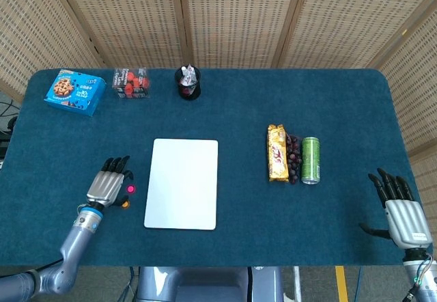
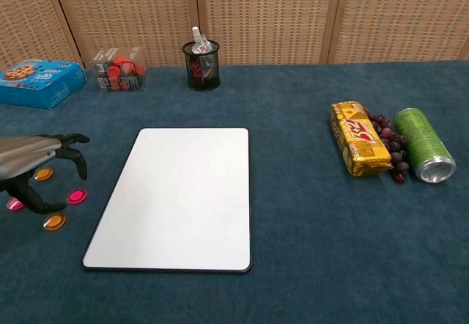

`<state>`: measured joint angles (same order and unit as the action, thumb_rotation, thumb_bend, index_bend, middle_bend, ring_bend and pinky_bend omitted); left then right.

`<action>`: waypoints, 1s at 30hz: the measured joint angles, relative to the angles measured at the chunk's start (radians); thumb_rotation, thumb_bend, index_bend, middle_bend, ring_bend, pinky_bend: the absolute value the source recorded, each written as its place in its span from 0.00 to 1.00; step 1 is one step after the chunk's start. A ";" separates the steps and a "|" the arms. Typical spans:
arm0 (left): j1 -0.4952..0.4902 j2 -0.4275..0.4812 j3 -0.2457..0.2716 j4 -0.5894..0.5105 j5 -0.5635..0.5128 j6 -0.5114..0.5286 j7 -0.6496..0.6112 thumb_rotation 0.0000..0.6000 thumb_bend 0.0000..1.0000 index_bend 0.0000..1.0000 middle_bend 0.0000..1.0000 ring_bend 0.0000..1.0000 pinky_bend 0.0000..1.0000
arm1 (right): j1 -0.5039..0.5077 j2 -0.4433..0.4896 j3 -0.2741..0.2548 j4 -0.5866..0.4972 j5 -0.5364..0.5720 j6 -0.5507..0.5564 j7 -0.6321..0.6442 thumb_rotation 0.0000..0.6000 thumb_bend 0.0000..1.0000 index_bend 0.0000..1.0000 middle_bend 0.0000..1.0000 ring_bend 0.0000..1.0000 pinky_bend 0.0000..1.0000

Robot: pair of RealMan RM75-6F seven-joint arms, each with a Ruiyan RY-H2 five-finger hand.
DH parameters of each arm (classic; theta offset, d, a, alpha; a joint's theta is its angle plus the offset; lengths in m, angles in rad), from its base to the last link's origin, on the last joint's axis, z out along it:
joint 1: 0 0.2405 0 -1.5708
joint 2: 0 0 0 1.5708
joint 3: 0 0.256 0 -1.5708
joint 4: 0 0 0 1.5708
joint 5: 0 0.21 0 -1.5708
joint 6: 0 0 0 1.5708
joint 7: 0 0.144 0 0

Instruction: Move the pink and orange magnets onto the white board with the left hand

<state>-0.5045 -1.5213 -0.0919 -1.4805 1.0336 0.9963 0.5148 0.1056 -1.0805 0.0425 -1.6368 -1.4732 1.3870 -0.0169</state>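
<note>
The white board (image 1: pixel 181 183) (image 2: pixel 176 196) lies flat in the middle of the blue table. Left of it lie two pink magnets (image 2: pixel 76 196) (image 2: pixel 14 204) and two orange magnets (image 2: pixel 53 222) (image 2: pixel 44 174). The head view shows only one pink magnet (image 1: pixel 130 189) and one orange magnet (image 1: pixel 125 204) beside my left hand; the others are hidden under it. My left hand (image 1: pixel 108 182) (image 2: pixel 37 166) arches over the magnets with its fingers (image 2: pixel 73 148) apart and curved, holding nothing. My right hand (image 1: pixel 399 206) hovers open near the front right edge.
Along the back stand a blue cookie box (image 1: pixel 74 91), a clear box of red pieces (image 1: pixel 130 83) and a black mesh cup (image 1: pixel 188 83). To the right of the board lie a yellow snack pack (image 1: pixel 276 153), grapes (image 1: pixel 293 158) and a green can (image 1: pixel 311 160).
</note>
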 measured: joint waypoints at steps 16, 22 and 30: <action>-0.028 -0.032 0.004 0.025 -0.046 -0.002 0.014 1.00 0.31 0.43 0.00 0.00 0.00 | 0.002 0.005 -0.001 -0.005 0.007 -0.008 0.008 1.00 0.10 0.05 0.00 0.00 0.00; -0.031 -0.039 0.008 0.034 -0.054 0.004 0.016 1.00 0.32 0.58 0.00 0.00 0.00 | 0.002 0.006 -0.001 -0.006 0.008 -0.009 0.011 1.00 0.10 0.05 0.00 0.00 0.00; -0.035 -0.030 0.005 0.018 -0.059 0.015 0.018 1.00 0.32 0.59 0.00 0.00 0.00 | 0.003 0.008 -0.001 -0.010 0.012 -0.012 0.012 1.00 0.10 0.05 0.00 0.00 0.00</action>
<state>-0.5400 -1.5513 -0.0867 -1.4624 0.9747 1.0115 0.5327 0.1085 -1.0725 0.0420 -1.6470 -1.4616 1.3748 -0.0049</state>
